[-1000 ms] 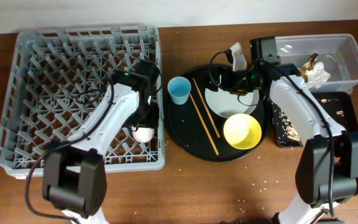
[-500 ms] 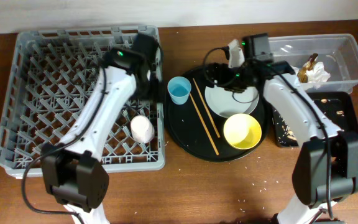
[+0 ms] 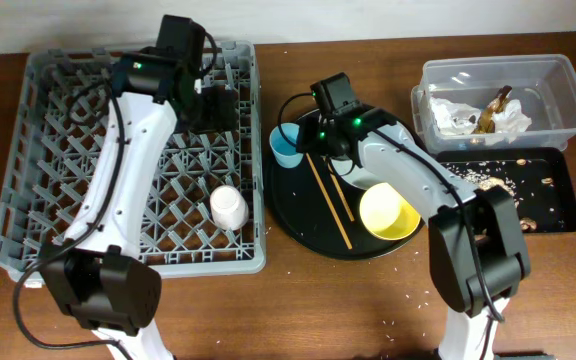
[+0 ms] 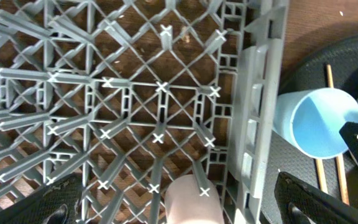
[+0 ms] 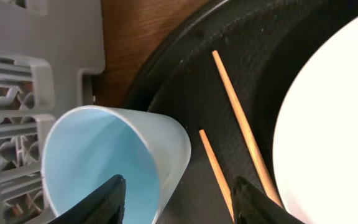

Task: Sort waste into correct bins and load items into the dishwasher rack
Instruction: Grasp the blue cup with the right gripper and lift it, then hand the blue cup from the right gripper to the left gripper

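Note:
The grey dishwasher rack [image 3: 38,160] fills the left. The pink-white cup [image 3: 230,207] lies in it near its right wall, also in the left wrist view [image 4: 191,200]. My left gripper [image 3: 216,108] hangs open and empty over the rack's far right part [image 4: 182,214]. The light blue cup [image 3: 286,146] stands on the round black tray's left edge. My right gripper [image 3: 304,140] is open at it: one finger sits inside the cup [image 5: 114,158], the other outside over the tray [image 5: 179,199]. Two chopsticks [image 3: 330,195], the plate [image 3: 356,178] and the yellow bowl [image 3: 388,212] lie on that tray.
The clear tub [image 3: 560,90] at back right holds the white napkin [image 3: 456,115] and brown scraps [image 3: 495,108]. The flat black tray [image 3: 558,170] below it holds rice bits. The round black tray [image 3: 298,225] sits right beside the rack's wall [image 5: 36,37].
My left gripper has lifted away from the pink-white cup, left lying in the rack, and moved to the far side. My right gripper has swung left from the plate to the blue cup.

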Tool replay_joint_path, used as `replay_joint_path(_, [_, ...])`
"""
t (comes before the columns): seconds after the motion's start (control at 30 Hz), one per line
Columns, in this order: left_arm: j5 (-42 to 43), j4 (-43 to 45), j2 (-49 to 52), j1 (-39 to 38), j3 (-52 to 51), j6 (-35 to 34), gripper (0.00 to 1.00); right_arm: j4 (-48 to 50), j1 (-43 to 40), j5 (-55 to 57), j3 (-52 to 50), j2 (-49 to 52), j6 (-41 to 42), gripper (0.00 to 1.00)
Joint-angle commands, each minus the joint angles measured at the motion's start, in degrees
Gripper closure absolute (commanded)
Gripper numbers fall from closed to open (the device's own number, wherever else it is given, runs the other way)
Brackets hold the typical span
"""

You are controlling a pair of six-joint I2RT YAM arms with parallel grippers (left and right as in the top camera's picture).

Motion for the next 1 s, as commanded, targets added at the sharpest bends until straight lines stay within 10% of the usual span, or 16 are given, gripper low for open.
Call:
replay_joint_path(0.0, [0.00, 0.07, -0.20, 0.59, 0.63, 0.15, 0.01, 1.42, 0.15, 0.59, 0.94, 2.84, 0.70, 0.46])
replay_joint_path(0.23, [0.02, -0.13, -0.20, 0.59, 0.59, 0.13, 0.01, 1.49, -0.04, -2.89, 0.98, 3.13, 0.66, 0.96])
replay_joint_path(0.4, [6.99, -0.20, -0.20, 0.96, 0.59, 3.26, 0.01, -4.79, -6.45, -20.37, 4.20, -0.11, -3.32, 0.96])
replay_joint_path(0.73, [67.47, 2.10, -0.17, 5.81, 0.52, 25.18, 0.01, 2.10, -19.39, -67.65, 4.00, -4.96, -11.63, 0.96])
replay_joint_path(0.97, [71.01, 4.22, -0.17, 5.09, -2.19, 25.24, 0.01, 6.21, -19.30, -74.60, 4.00, -4.96, -11.39, 0.96])
